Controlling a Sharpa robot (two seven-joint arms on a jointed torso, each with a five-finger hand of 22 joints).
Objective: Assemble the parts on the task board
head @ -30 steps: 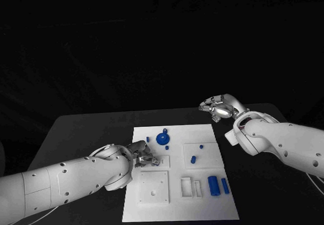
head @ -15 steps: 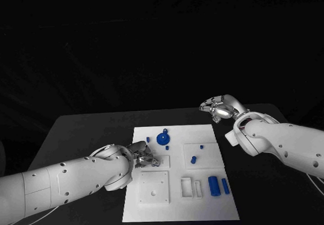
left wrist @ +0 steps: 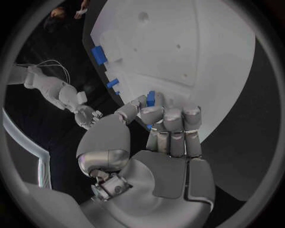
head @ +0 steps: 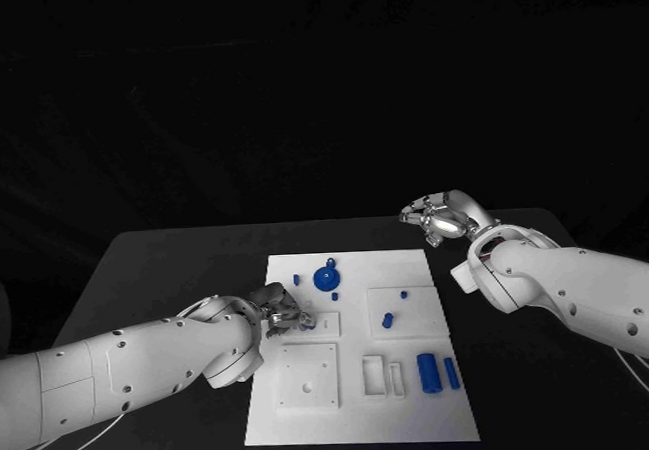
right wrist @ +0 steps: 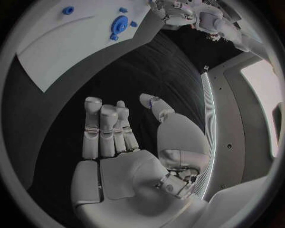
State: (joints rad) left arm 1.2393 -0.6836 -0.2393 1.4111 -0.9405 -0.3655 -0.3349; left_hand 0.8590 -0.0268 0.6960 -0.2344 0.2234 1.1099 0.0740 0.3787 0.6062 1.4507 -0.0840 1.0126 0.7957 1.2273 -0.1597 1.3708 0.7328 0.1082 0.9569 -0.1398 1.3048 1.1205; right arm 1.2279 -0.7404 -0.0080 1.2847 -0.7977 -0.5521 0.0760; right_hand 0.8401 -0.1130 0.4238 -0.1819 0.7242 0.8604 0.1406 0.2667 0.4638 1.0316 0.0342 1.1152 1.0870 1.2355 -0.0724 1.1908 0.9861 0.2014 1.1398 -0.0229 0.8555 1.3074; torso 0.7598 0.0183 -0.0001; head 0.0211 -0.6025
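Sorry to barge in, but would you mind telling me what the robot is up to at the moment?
It is assembling small blue parts on the white task board. The left hand is at the board's left edge, pinching a small blue piece. The right hand hangs over the black table beyond the board's far right corner, holding nothing. A round blue part and two blue cylinders sit on the board.

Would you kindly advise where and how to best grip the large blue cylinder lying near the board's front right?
Probably grip the large blue cylinder across its middle, from above: it lies flat on the white task board, its long sides clear of the slimmer blue piece beside it.
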